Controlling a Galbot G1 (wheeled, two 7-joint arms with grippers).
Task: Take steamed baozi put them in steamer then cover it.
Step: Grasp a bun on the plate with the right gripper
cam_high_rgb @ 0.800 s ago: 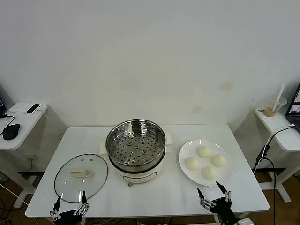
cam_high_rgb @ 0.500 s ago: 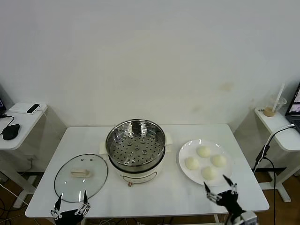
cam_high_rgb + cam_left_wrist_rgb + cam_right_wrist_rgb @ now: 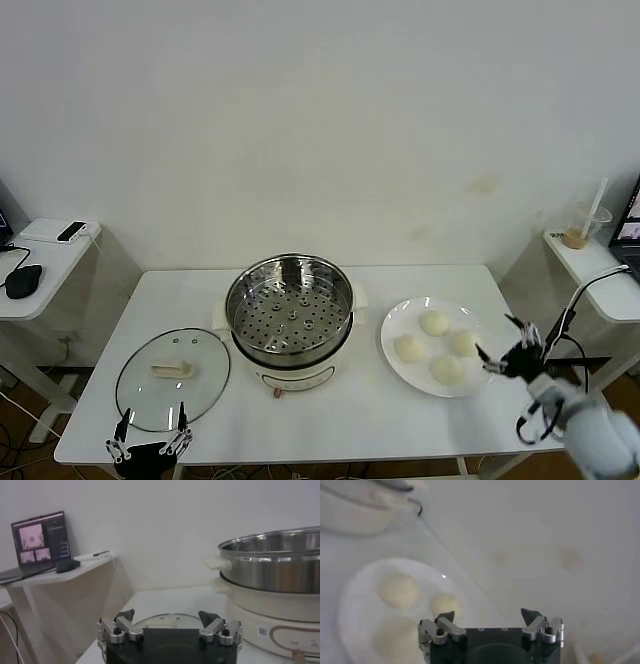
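Observation:
The steamer, a shiny steel pot with a perforated tray on a white base, stands uncovered at mid-table. It also shows in the left wrist view. Several steamed baozi lie on a white plate to its right. The glass cover lies flat on the table to its left. My right gripper hovers open and empty just off the plate's right edge. Its wrist view shows the baozi beyond the gripper. My left gripper waits open at the front edge, just before the cover.
A side table on the left carries a mouse and a phone; a laptop shows there in the left wrist view. A cup with a straw stands on the right side table. A black cable hangs close to my right arm.
My right gripper has risen from the table's front edge and swung right and back, to the plate's right side. The left gripper has barely moved.

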